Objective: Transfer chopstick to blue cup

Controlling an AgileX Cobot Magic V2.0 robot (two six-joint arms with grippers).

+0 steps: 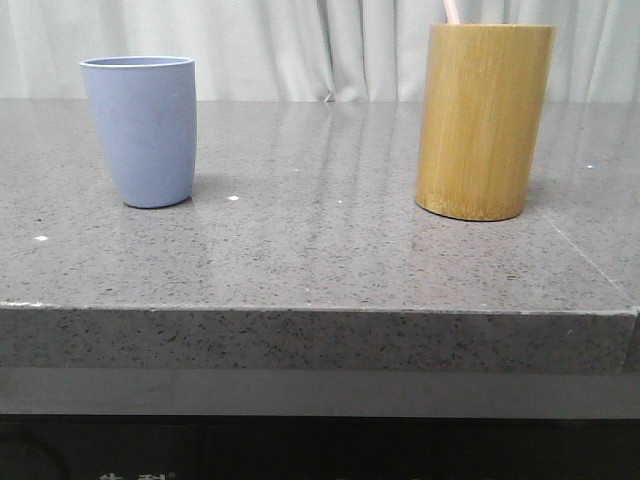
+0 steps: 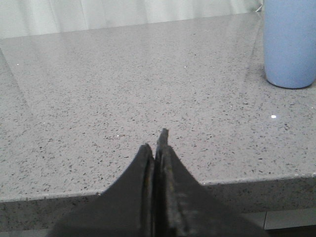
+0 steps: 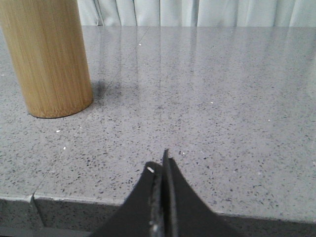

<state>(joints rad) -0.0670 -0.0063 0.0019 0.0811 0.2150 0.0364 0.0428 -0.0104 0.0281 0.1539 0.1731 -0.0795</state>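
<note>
The blue cup [image 1: 142,130] stands upright at the left of the grey stone table [image 1: 320,250]; it also appears in the left wrist view as the blue cup [image 2: 290,44]. A pale pink chopstick [image 1: 451,11] pokes out of the tall bamboo cylinder [image 1: 482,120] on the right, only its tip showing. My left gripper [image 2: 157,143] is shut with nothing in it, hovering at the table's front edge, well short of the cup. My right gripper [image 3: 163,162] is shut and empty, near the front edge, apart from the bamboo cylinder [image 3: 47,54].
The table's front edge [image 1: 320,310] drops off below both grippers. A pale curtain [image 1: 300,45] hangs behind the table. Bare stone lies between the two containers.
</note>
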